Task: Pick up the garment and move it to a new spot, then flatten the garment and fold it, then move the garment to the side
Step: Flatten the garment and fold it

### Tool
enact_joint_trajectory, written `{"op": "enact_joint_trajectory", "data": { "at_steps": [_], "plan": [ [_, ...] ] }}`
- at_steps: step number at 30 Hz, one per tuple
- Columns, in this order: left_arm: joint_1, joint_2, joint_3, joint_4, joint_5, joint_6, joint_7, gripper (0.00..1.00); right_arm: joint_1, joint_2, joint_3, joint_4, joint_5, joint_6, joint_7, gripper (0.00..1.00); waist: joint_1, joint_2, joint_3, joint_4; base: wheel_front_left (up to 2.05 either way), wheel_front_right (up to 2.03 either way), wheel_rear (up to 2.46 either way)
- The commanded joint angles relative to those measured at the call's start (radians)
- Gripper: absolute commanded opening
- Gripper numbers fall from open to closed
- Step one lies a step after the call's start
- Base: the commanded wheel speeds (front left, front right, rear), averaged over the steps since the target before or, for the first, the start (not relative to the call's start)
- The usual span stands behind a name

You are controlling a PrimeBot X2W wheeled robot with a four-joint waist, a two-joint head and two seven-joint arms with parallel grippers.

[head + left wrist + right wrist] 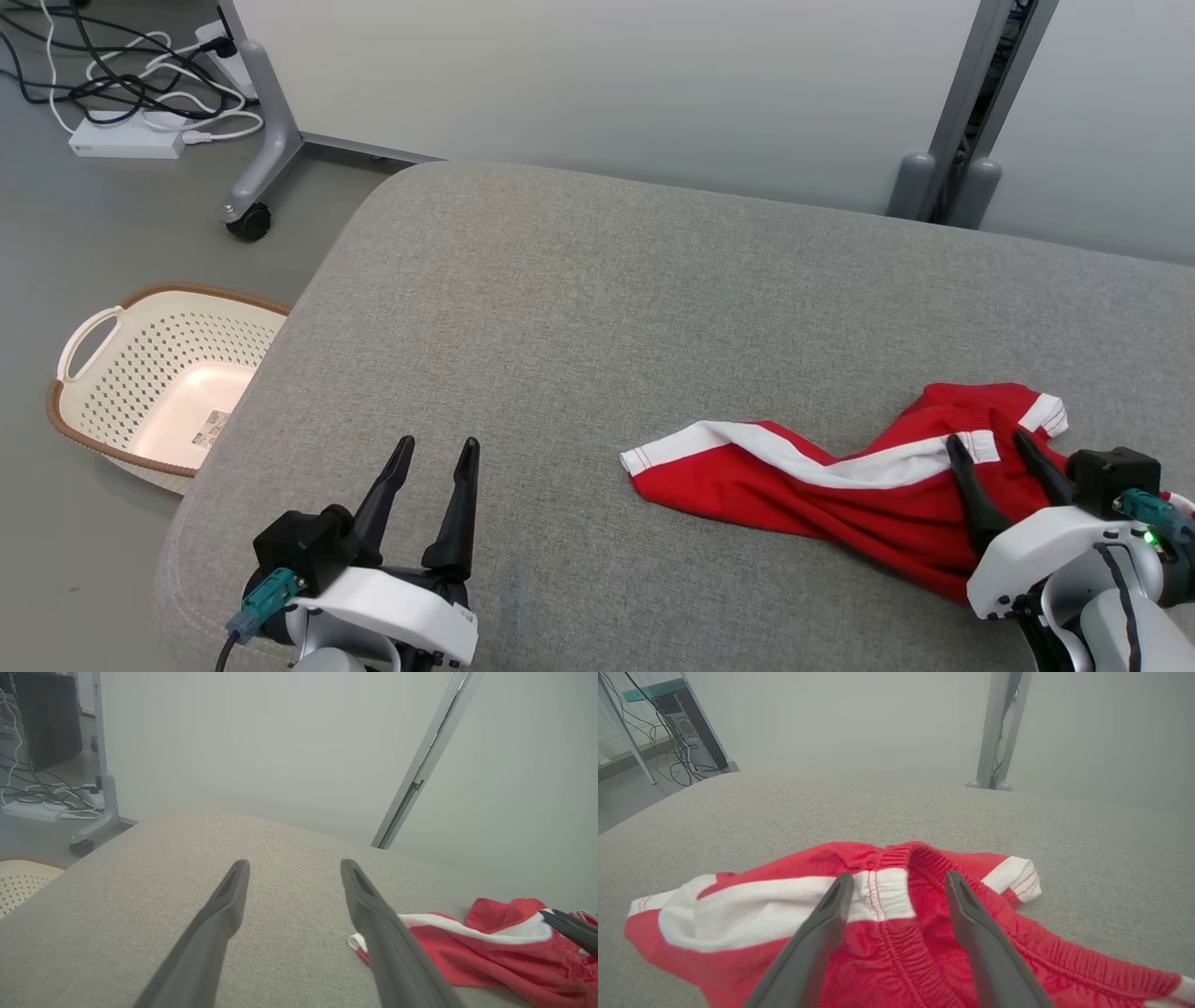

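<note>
Broad grey woven cushion point(597, 308) underfoot, in a pale-walled room.

Nearest, at the lower left of the head view, holds the left gripper point(439, 441) above bare fabric. Fingers spread wide there, with nothing between them and nothing touched.

At the lower right, poises the right gripper point(986, 437) over the red shorts point(803, 485), jaws just as wide. Places one finger on either side of the white band at the gathered elastic waistband. Cannot tell whether the tips touch the cloth, but no pinch on it.

Finds the shorts crumpled, not flat, on the cushion's near right part. White side stripe running leftward to a white-hemmed leg end, pointing toward the left gripper but well apart from it. Second white hem just beyond the right gripper's tips.

Farther left, on the floor beside the cushion's edge, a cream perforated laundry basket point(131, 373) with a brown rim and a label on its bottom.

Beyond that, a black caster point(247, 222) under a grey stand leg, then a white power strip point(126, 140) among black and white cables point(121, 84).

Farthest back, behind the cushion, a pale partition point(607, 84) and a grey upright post point(971, 112).
</note>
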Motion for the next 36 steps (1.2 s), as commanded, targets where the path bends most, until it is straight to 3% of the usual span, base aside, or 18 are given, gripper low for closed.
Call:
{"op": "enact_joint_trajectory", "data": {
  "at_steps": [1,6,7,8,15,22,36],
  "plan": [
    [-0.013,0.004,0.003,0.001,-0.004,0.005,-0.001,1.00,-0.007,-0.007,0.002,0.008,0.007,0.000,-0.003,1.00,0.0000,0.0000,-0.001,0.000,0.00,0.00,0.00],
    [-0.013,0.004,0.009,0.002,0.003,0.005,-0.001,1.00,-0.021,-0.011,0.032,0.032,0.034,0.000,-0.010,1.00,0.0000,0.0000,-0.003,-0.002,0.00,0.00,0.00],
    [-0.012,0.004,0.009,0.003,0.004,0.005,-0.001,1.00,-0.022,-0.012,0.036,0.036,0.040,0.000,-0.010,0.65,0.0000,0.0000,-0.004,-0.002,0.00,0.00,0.00],
    [-0.013,0.004,0.008,0.004,0.005,0.004,-0.001,1.00,-0.028,-0.017,0.045,0.044,0.052,0.000,-0.012,0.00,0.0000,0.0000,-0.005,-0.003,0.00,0.00,0.00],
    [-0.017,0.004,0.008,-0.001,0.019,0.005,-0.001,1.00,-0.036,-0.038,0.085,0.045,0.095,0.000,-0.029,0.00,0.0000,0.0000,-0.009,-0.005,0.00,0.00,0.00],
    [0.010,0.004,0.021,0.007,0.029,0.007,-0.001,1.00,-0.001,-0.054,0.057,0.008,0.110,0.000,-0.062,0.00,0.0000,0.0000,-0.040,-0.025,0.00,0.00,0.00],
    [-0.007,0.004,-0.046,0.098,0.018,-0.014,-0.001,1.00,0.165,-0.033,0.000,-0.115,0.147,0.000,0.021,0.00,0.0000,0.0000,-0.058,-0.161,0.00,0.00,0.00]
  ]
}}
